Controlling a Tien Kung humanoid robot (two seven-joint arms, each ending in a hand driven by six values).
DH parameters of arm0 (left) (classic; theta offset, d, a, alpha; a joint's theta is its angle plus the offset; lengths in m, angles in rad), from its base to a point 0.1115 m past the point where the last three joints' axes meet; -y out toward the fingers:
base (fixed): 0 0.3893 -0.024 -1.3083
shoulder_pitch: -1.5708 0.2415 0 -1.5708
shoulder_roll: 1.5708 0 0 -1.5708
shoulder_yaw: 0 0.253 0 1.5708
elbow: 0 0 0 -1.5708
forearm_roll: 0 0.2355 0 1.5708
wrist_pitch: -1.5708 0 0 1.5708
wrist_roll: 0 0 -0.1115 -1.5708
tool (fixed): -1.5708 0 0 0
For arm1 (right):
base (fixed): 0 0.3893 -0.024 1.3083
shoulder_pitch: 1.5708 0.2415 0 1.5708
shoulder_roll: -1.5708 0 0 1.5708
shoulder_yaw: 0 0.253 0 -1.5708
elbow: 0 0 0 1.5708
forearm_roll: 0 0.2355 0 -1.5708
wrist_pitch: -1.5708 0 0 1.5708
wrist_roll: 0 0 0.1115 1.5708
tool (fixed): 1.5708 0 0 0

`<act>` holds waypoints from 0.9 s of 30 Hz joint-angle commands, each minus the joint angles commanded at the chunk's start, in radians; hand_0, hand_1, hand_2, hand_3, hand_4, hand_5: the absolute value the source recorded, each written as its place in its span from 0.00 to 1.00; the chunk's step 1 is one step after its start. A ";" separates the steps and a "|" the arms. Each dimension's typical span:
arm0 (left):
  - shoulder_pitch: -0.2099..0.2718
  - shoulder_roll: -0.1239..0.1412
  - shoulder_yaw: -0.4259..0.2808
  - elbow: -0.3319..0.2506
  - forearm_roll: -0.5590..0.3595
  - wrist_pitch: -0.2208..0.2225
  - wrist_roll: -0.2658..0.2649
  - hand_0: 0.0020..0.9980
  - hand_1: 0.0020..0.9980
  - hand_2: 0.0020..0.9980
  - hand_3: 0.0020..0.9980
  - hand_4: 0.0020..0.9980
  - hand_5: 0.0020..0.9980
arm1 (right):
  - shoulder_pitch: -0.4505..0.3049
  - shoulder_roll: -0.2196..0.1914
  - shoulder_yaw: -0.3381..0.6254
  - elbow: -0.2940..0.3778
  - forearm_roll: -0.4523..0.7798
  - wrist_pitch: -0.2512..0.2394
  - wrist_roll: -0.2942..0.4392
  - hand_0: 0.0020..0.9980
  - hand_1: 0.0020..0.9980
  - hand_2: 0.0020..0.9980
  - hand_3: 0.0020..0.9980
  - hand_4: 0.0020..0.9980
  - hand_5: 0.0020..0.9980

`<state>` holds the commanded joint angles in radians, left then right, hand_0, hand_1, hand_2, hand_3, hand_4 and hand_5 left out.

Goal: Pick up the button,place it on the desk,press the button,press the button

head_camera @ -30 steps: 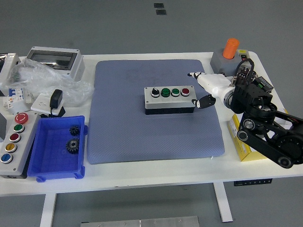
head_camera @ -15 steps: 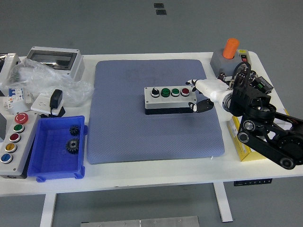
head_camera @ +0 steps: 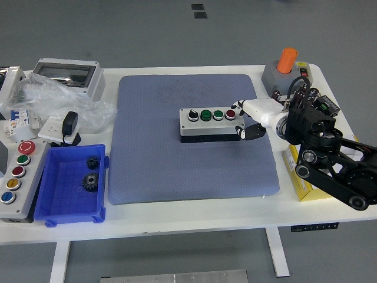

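1. Lying on the blue-grey padded mat (head_camera: 177, 171), towards its right edge and well in from the table's near edge, a grey rectangular button box (head_camera: 211, 124) is seen with a black selector knob, two green buttons and one red button (head_camera: 230, 114) in a row on top.
2. The right hand (head_camera: 250, 115) is extended in from the table's right edge on a black jointed arm (head_camera: 330, 159); one white finger (head_camera: 242, 107) is stretched out with its tip at the red button, and whether it is pressing cannot be told.
3. The thumb is curled below, beside the box's right end, and nothing is gripped by the hand.
4. The left arm is not seen.
5. At the table's far right corner a grey base with an orange cylinder (head_camera: 284, 69) is placed.
6. A yellow box (head_camera: 298, 174) is partly covered by the arm near the right edge.
7. Along the left edge a blue plastic bin (head_camera: 59, 206) holding two dark gears (head_camera: 90, 180) is set beside a grey panel of coloured buttons (head_camera: 16, 178).
8. Crumpled clear plastic (head_camera: 53, 100) and a grey enclosure (head_camera: 68, 75) are kept at the far left corner.
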<state>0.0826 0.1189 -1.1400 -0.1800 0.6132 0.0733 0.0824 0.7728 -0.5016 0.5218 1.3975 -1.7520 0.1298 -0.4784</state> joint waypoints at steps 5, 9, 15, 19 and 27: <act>0.000 0.000 0.000 0.000 0.000 0.000 0.000 0.63 0.63 0.55 0.61 0.63 0.27 | 0.007 0.000 -0.011 0.001 0.000 -0.001 -0.003 0.79 0.68 0.51 0.87 0.50 0.26; 0.001 0.000 0.000 0.000 0.000 0.000 -0.001 0.63 0.63 0.55 0.61 0.63 0.27 | 0.015 -0.001 -0.019 0.002 0.001 -0.001 -0.005 0.79 0.66 0.41 0.87 0.49 0.25; -0.001 0.000 -0.001 0.000 0.001 0.000 -0.001 0.63 0.63 0.55 0.61 0.63 0.27 | 0.025 -0.003 -0.031 0.001 0.011 -0.002 -0.009 0.78 0.60 0.32 0.86 0.44 0.23; -0.001 0.000 -0.001 0.000 0.001 -0.001 -0.001 0.63 0.63 0.55 0.61 0.63 0.27 | 0.028 -0.002 -0.035 -0.004 0.015 -0.007 -0.010 0.77 0.50 0.28 0.86 0.25 0.12; -0.001 0.001 0.000 0.000 0.001 -0.001 -0.003 0.63 0.63 0.55 0.61 0.63 0.27 | 0.031 0.008 -0.057 -0.020 0.025 -0.011 -0.010 0.75 0.44 0.27 0.87 0.17 0.10</act>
<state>0.0813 0.1197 -1.1396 -0.1800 0.6145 0.0723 0.0797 0.8040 -0.4933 0.4648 1.3778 -1.7269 0.1189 -0.4887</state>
